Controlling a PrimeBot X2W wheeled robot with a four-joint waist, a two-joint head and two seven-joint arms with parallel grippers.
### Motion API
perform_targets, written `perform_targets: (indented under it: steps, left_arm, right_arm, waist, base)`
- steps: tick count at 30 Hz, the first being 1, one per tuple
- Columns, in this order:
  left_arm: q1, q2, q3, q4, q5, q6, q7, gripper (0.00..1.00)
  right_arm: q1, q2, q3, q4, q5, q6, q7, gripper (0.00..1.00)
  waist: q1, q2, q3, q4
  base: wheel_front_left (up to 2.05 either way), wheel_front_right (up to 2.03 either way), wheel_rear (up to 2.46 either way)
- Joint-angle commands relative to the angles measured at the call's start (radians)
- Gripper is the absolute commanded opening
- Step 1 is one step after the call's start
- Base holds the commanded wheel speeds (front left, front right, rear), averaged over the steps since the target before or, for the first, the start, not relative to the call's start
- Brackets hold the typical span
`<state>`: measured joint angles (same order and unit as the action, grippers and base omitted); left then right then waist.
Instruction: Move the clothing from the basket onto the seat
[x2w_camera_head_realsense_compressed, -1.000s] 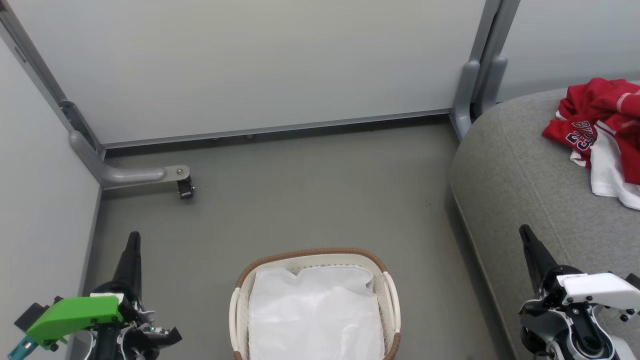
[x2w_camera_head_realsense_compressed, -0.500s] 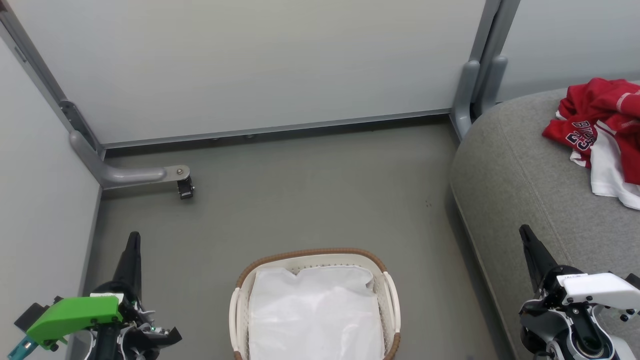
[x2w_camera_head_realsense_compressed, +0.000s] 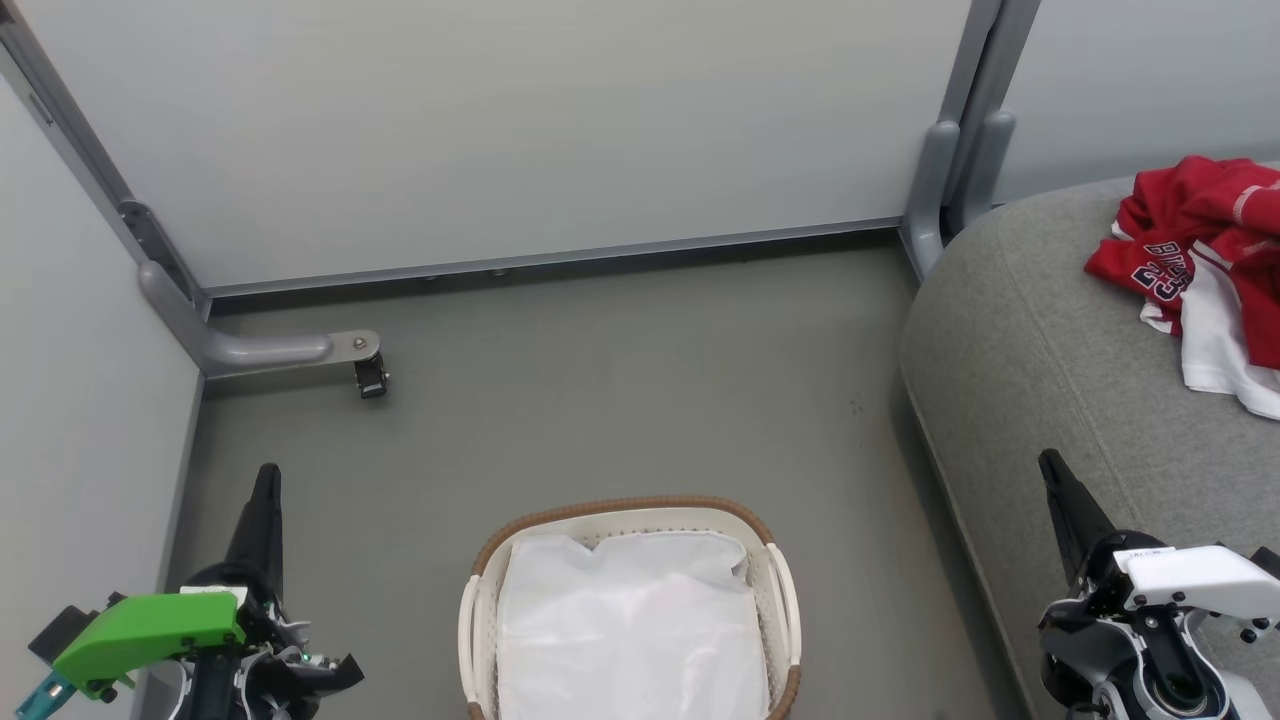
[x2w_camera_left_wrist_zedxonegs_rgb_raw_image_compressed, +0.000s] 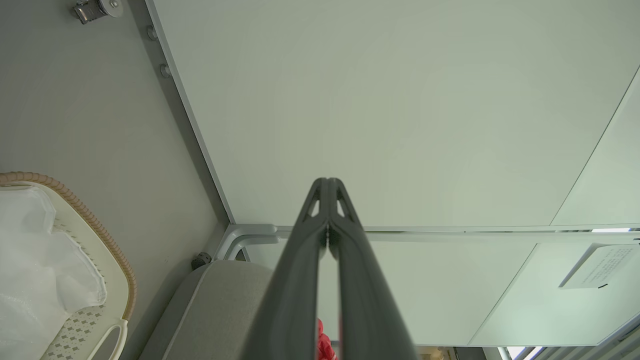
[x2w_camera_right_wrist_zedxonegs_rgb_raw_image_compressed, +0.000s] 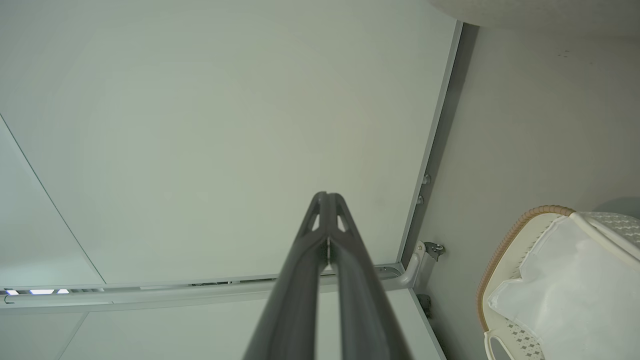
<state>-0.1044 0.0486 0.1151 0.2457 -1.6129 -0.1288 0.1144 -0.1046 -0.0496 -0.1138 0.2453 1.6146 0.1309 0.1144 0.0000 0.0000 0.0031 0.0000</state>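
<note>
The left claw (x2w_camera_head_realsense_compressed: 266, 485) is pressed fully shut and holds nothing, its fingers pointing out over the grey floor (x2w_camera_head_realsense_compressed: 620, 380). The right claw (x2w_camera_head_realsense_compressed: 1052, 470) is also closed tight and empty, its tip seen against the near side of the seat (x2w_camera_head_realsense_compressed: 1030, 340). The basket (x2w_camera_head_realsense_compressed: 620, 505) stands on the floor between the two claws, touching neither. A white sheet (x2w_camera_head_realsense_compressed: 630, 620) lies in it. The clothing (x2w_camera_head_realsense_compressed: 1190, 235), red with white trim, lies crumpled on the seat, well beyond the right claw and off to its right. Farthest ahead of both claws stand the pale wall panels (x2w_camera_head_realsense_compressed: 500, 130).
</note>
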Motion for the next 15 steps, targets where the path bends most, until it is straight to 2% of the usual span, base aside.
perform_targets:
  steps: [1, 15]
  left_arm:
    - [-0.010, 0.003, 0.002, -0.002, 0.002, -0.005, 0.004, 0.00]
    - [-0.010, 0.003, 0.002, -0.002, 0.002, -0.005, 0.004, 0.00]
  right_arm:
    - [-0.008, -0.003, -0.002, -0.002, -0.004, 0.000, 0.003, 0.00]
    - [-0.008, -0.003, -0.003, -0.002, -0.003, 0.000, 0.003, 0.00]
  waist:
    - [0.0000, 0.0000, 0.000, 0.000]
    - [0.0000, 0.0000, 0.000, 0.000]
  base:
    - [0.00, 0.00, 0.00]
    - [0.00, 0.00, 0.00]
